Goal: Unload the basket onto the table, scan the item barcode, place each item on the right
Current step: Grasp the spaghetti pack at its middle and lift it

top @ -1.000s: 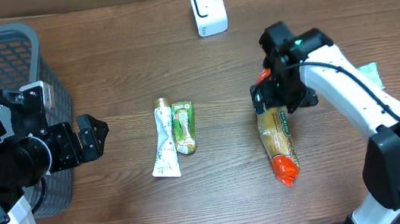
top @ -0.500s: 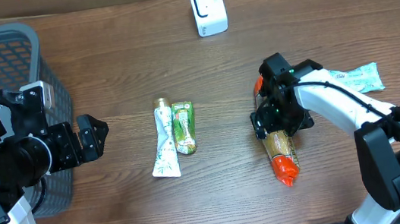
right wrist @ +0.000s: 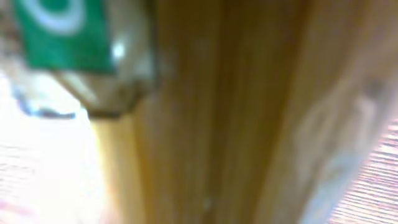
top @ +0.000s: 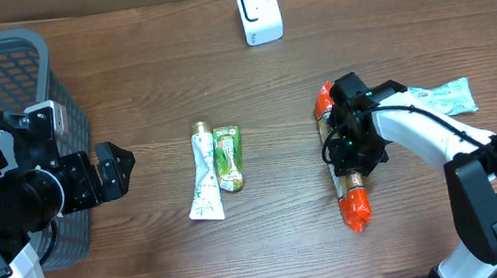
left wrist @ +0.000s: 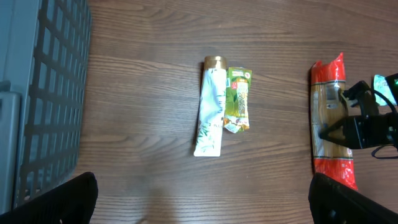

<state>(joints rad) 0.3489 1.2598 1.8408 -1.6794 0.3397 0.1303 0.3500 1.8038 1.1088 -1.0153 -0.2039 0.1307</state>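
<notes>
We find the spaghetti packet (top: 353, 183), clear film with red ends, lying flat on the wooden table (top: 128, 87) at about 4 o'clock from the centre. Its long axis runs roughly from 12 to 6. The right gripper (top: 352, 148) is down on the packet's middle, and its dark body hides that stretch from overhead. In the right wrist view the packet fills the frame as a yellow blur with a green label patch at the upper left. We cannot tell whether the right pincer is clenched on the packet or only set against it.

The left gripper (top: 122, 170) hangs at 9 o'clock, jaws released and spread wide, holding nothing. Its fingers (left wrist: 68, 200) frame the bottom corners of the left wrist view.

The white scanner (top: 259, 11) stands at 12 o'clock, well apart from the packet. Near the centre a white tube (top: 204, 175) and a green sachet (top: 228, 159) lie side by side, touching. The grey basket (top: 1, 55) sits at 10 o'clock, and a pale green packet (top: 443, 94) lies at 3 o'clock, just beyond the right arm.
</notes>
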